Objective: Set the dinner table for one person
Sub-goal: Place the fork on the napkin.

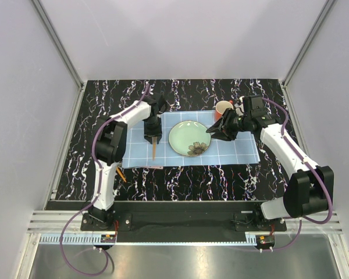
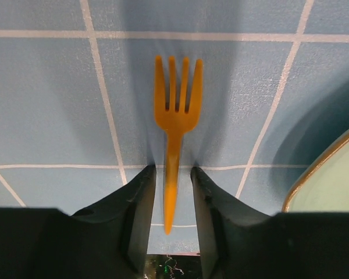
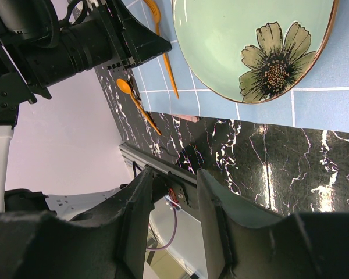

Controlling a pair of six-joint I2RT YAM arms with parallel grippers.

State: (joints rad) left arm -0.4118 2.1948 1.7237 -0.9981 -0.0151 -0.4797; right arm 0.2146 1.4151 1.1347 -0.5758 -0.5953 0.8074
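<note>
Dinner table (image 1: 192, 180) inspected: the black marbled top lies across the whole work area, with the blue gridded placemat (image 1: 238, 152) at its middle. A green flowered plate (image 1: 189, 138) sits on the placemat and an orange cup (image 1: 223, 107) stands at the mat's far edge.

Step in hand, as I judge it: setting the fork (image 2: 174, 116) left of the plate. It lies flat on the placemat with its tines pointing away from my wrist.

My left gripper (image 2: 173, 174) is low over the fork's handle. The jaws are apart, with a gap showing on each side of the handle, so I am not gripping it.

My right gripper (image 3: 174, 174) hangs beside the plate, jaws apart and holding nothing.

Next move, in my judgement: raise the left gripper straight up, clear of the handle, without nudging the fork. An orange spoon (image 3: 136, 104) lies on the bare tabletop off the mat's near left corner, and it probably comes next.
</note>
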